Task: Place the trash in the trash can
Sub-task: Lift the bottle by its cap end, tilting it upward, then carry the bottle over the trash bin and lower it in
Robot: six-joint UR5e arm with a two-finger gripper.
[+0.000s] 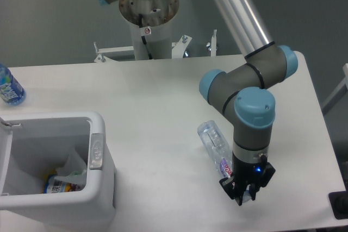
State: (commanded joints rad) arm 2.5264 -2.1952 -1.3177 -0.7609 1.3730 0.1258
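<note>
Clear plastic bottle (214,144) held above table (152,107), cap end between fingers (243,195), their spread unclear.

gripper (246,193) jaw gap unreadable, wrist hides bottle (213,142) gripped end, trash can (54,175) cut off at left/bottom edges

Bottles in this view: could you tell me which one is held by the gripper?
The clear bottle held above the table by the gripper; the blue-labelled bottle stands upright at the far left edge, well away from the arm.
</note>
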